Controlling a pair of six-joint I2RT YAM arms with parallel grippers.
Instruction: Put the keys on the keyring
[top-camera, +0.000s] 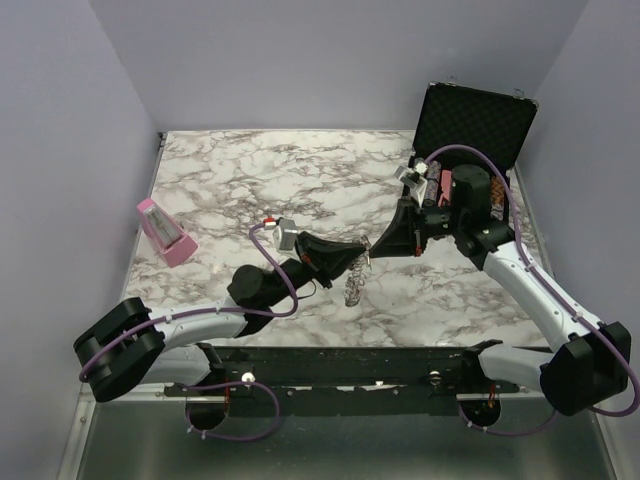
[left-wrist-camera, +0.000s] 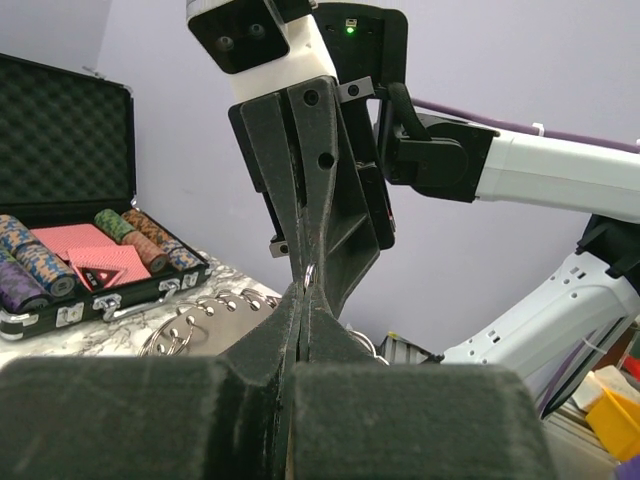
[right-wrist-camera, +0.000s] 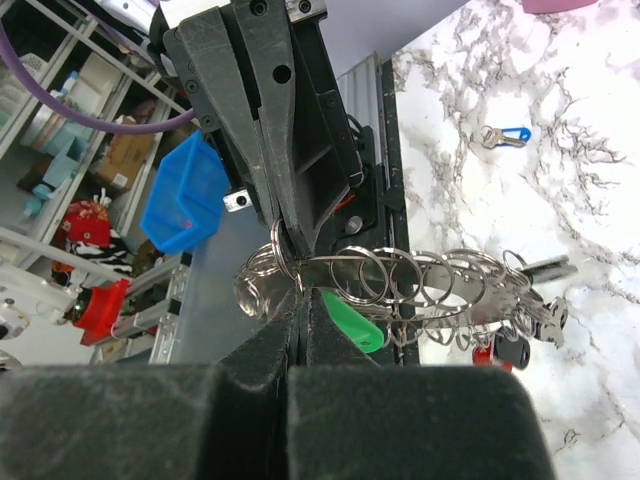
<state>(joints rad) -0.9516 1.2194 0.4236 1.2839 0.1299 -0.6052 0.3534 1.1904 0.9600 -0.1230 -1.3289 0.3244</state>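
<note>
I logged the marble table (top-camera: 300, 180), with the open case (top-camera: 470, 120) at 1 o'clock. Near centre, the left gripper (left-wrist-camera: 305, 295) and right gripper (right-wrist-camera: 297, 300) met tip to tip, both clamped on the keyring (right-wrist-camera: 420, 285). Keys (right-wrist-camera: 352, 320) hung from it. A blue key (right-wrist-camera: 505, 136) lay loose on the table at 1 o'clock of the ring.

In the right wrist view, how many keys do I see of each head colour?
Green key: 1, on the keyring
Red key: 1, on the keyring
Black key: 1 clearly, on the keyring
Blue key: 1, alone on the table
Total: 4
</note>
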